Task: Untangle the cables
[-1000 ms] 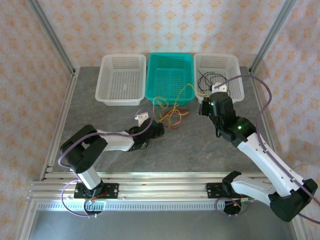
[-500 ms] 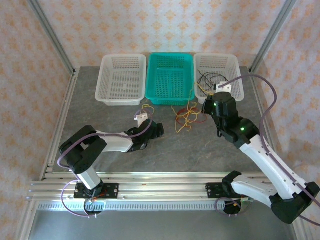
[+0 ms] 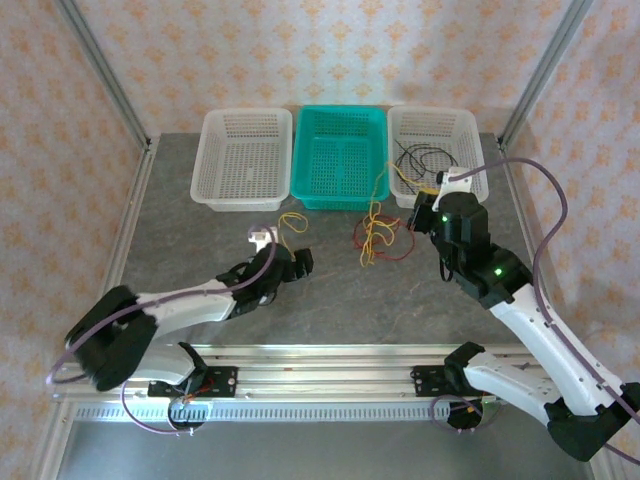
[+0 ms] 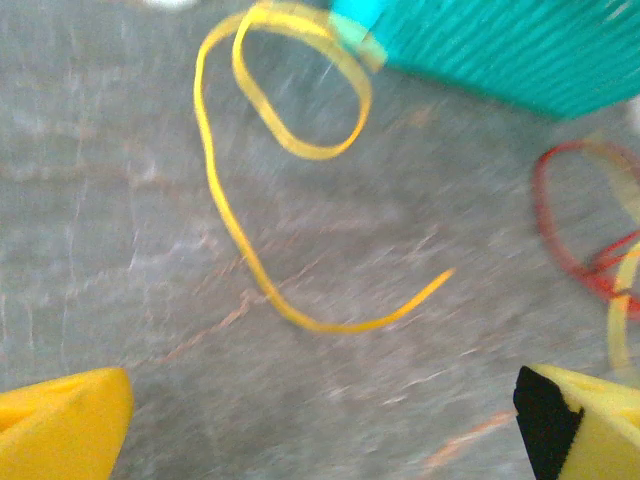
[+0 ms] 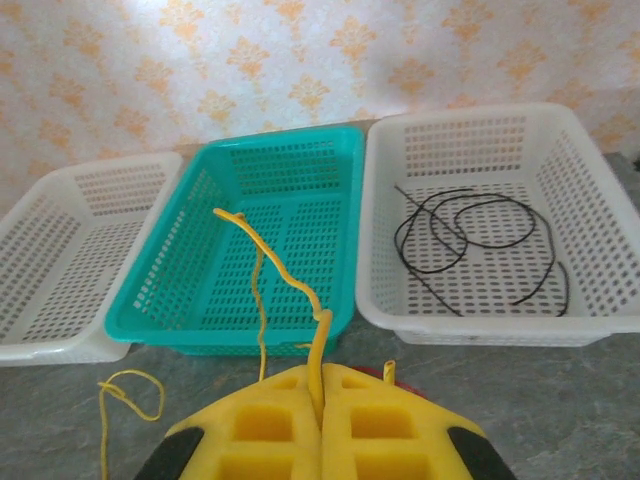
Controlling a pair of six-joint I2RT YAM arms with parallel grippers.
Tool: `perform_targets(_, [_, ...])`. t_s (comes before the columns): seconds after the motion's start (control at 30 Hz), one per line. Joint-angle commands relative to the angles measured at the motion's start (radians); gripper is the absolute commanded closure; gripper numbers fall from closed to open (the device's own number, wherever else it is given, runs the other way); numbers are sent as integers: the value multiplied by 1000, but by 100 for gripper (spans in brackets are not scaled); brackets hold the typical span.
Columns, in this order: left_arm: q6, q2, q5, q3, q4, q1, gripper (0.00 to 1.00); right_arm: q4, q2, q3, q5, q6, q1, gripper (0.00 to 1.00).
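**First:** Near the middle of the desk, in front of the teal plastic mesh basket, what are we facing?

**Second:** A clump of thin wires. A red loop of wire lies on the desk. Tangled with it is a thin yellow wire that the right jaws are clamped on. Well apart to the left lies a loose yellow wire, curled at its far end. It sits just ahead of the left jaws, which stand wide apart and hold nothing.

**First:** And our count?

**Second:** Three baskets: the teal one, a white mesh basket on the left and a second white mesh basket on the right. A thin black wire is coiled in the right one, and we cannot tell whether it is one piece or two.

**First:** How will they handle?

**Second:** Light and limp, we judge. They look likely to keep their curl and snag on each other. We'd take the loose yellow one mid-run, where it lies flat, not at the curl.
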Motion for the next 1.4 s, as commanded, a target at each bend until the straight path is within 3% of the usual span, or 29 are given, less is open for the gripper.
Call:
perform_targets(0.0, [66, -102, -32, -17, -48, 10, 1, 17, 2, -15, -101, 29, -3, 100])
perform_targets(0.17, [64, -153, -6, -8, -92, 77, 1, 37, 26, -32, -292, 57, -4, 100])
perform_targets(0.27, [62, -133, 38, 3, -99, 125, 4, 55, 37, -58, -327, 93, -4, 100])
perform_targets(0.47, [144, -33, 115, 68, -89, 146, 8, 67, 59, -126, -207, 264, -4, 100])
perform_targets(0.7, [176, 103, 112, 159, -115, 170, 10, -23, 126, -167, -68, 400, -4, 100])
perform_targets(1.03, [382, 214, 330, 219, -81, 170, 11, -122, 240, -198, -11, 516, -17, 99])
perform_targets(1.1, [426, 231, 336, 238, -99, 169, 11, -132, 255, -199, -3, 524, -19, 95])
perform_targets(1.37, [552, 318, 299, 325, -178, 112, 11, -139, 260, -206, 6, 526, -24, 65])
